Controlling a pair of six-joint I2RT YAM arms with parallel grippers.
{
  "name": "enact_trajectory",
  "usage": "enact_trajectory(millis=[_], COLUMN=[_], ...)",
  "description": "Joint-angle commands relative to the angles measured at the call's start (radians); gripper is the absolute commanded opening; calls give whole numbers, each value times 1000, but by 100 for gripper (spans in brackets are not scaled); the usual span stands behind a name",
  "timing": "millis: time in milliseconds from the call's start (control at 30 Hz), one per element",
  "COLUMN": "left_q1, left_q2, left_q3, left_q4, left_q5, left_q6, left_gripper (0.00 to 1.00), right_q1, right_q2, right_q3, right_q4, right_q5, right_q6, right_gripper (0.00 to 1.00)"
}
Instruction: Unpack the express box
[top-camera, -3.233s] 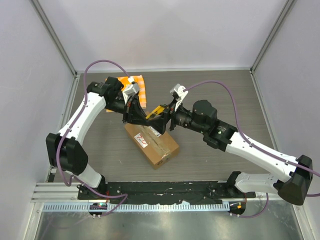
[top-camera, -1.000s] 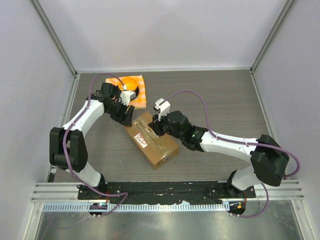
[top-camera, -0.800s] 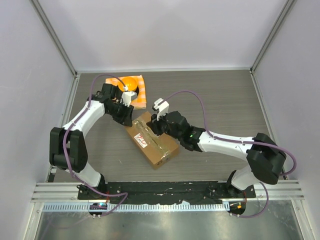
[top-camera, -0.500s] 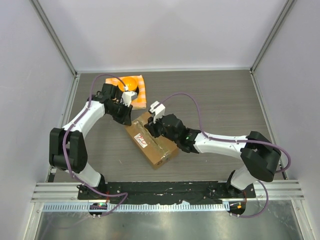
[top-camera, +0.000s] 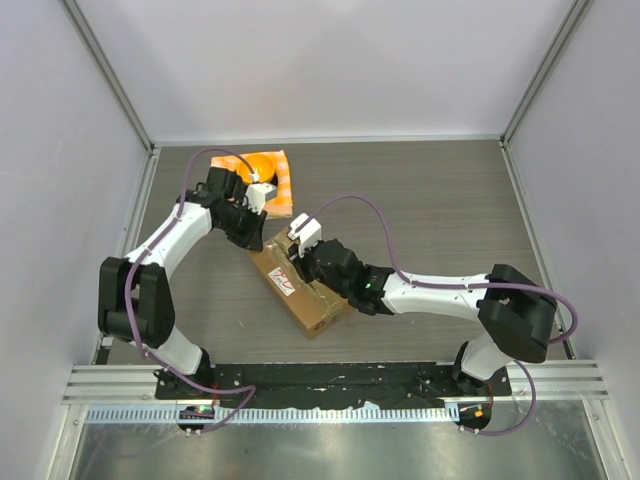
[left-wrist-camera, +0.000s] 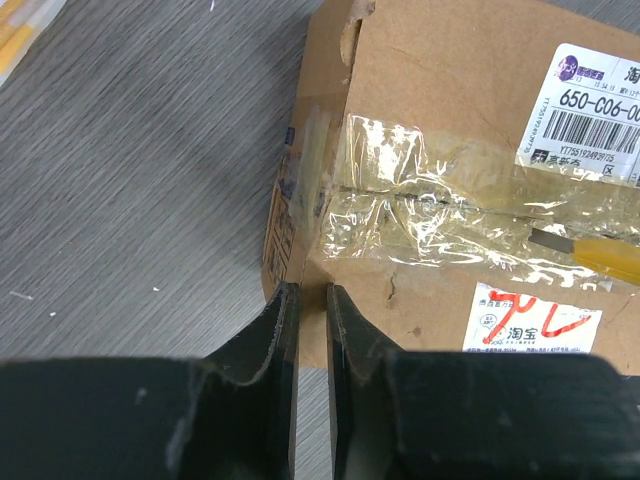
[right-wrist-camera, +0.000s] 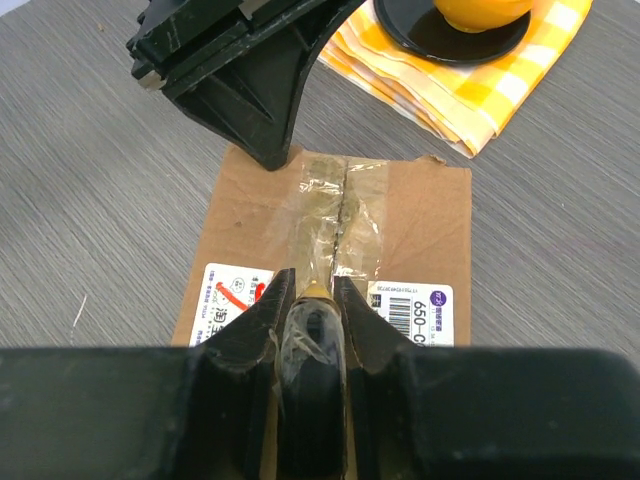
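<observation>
Cardboard, top view: the express box (top-camera: 318, 305) lies slantwise on the worktop (top-camera: 450, 200) between the two arms. Its flaps are shut and taped, so nothing is unpacked yet.
Left arm, top view: the left end effector (top-camera: 255, 238) is down at the box's far end, probably to steady it for the cut.
Right arm, top view: the right end effector (top-camera: 303, 265) sits over the box top, in line with the seam. Its grip cannot be read from here.
Bystanders, top view: an orange cup on a black saucer rests on a yellow checked cloth (top-camera: 283, 195) near the box's far end, apart from it.
Left wrist view: the fingers (left-wrist-camera: 275, 320) are almost together with a thin slit between, their tips at the box's end edge. Whether cardboard is pinched there cannot be told.
Seam, left wrist view: crumpled clear tape (left-wrist-camera: 430, 205) covers the seam between the white label (left-wrist-camera: 605, 110) and the red-marked sticker (left-wrist-camera: 535, 322). The cutter (left-wrist-camera: 590, 252) lies along that seam, tip on the tape.
Right wrist view: the fingers (right-wrist-camera: 260, 320) are clamped on the cutter's dark handle, its yellow tip aimed along the seam.
Step, judged: slitting the tape so the flaps can open.
</observation>
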Motion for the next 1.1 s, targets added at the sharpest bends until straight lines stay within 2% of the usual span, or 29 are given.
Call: enact_trajectory(millis=[0,600,1067], left_q1=[-33,-51,-67], left_q2=[34,26,5], left_q3=[-60,-74,-75], left_q4=[25,34,75], left_q5=[-81,-112,-187], left_q6=[10,24,-12], left_gripper=[0,0,0], right_q1=[30,81,156], right_q2=[-47,-162,-257], right_q3=[22,-104,-116], right_q4=[-45,-135,-348], right_q5=[73,99,154], right_q6=[-44,25,111], right_gripper=[1,1,1])
